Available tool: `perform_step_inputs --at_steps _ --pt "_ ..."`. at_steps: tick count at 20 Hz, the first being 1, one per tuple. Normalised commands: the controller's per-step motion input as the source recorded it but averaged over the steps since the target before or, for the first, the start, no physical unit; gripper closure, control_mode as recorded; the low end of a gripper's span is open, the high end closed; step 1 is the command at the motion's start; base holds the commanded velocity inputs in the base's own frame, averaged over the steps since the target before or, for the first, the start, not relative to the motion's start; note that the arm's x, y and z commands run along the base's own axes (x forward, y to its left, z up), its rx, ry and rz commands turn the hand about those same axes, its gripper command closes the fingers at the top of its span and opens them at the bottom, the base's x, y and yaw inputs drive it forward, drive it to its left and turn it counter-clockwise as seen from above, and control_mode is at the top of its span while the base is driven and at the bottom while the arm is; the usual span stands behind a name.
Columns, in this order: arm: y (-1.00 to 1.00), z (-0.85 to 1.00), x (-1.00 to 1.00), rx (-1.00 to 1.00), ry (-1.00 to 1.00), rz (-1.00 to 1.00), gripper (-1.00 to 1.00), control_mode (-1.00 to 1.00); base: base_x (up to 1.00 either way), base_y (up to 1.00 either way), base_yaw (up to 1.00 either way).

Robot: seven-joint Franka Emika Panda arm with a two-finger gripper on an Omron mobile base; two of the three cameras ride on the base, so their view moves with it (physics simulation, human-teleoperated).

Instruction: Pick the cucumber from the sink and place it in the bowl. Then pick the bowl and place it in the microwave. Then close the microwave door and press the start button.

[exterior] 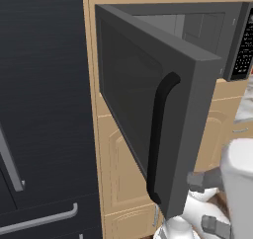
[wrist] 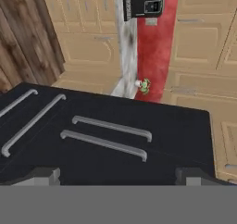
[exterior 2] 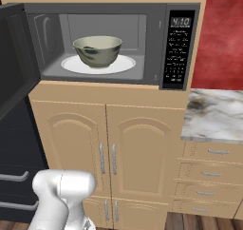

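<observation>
Close in, the gripper (wrist: 118,174) stood spread wide, empty, over dark fridge handles (wrist: 106,135). Beyond, the microwave door (exterior: 148,109) hung open. Farther, the bowl (exterior 2: 98,51) sat on the turntable inside the microwave (exterior 2: 152,43); display (exterior 2: 181,22) read roughly "4:10".

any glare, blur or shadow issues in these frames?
Right base view: sharp, even light, soft shadow under the bowl in the microwave. Left base view: flat shading, door crisp. Hand view: rolled sideways, slightly soft, fridge black.
</observation>
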Motion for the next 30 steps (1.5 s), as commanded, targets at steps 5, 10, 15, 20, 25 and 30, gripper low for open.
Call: perform_step_inputs --at_steps 5,10,15,20,25,30 --pt "0.45 -0.32 0.4 0.0 0.01 -0.2 -1.0 -1.0 0.0 0.0 0.0" --pt "0.34 -0.14 0.5 0.0 0.01 -0.17 -1.0 -1.0 0.0 0.0 0.0" --pt "0.31 -0.25 0.46 0.0 0.04 -0.15 -1.0 -1.0 0.0 0.0 0.0" --pt "0.25 -0.21 0.32 0.0 0.02 -0.13 -1.0 -1.0 0.0 0.0 0.0" --pt "0.08 -0.13 0.52 0.0 0.05 -0.16 -1.0 -1.0 0.0 0.0 0.0" --pt "0.12 -0.26 0.51 0.0 0.05 -0.15 -1.0 -1.0 0.0 0.0 0.0"
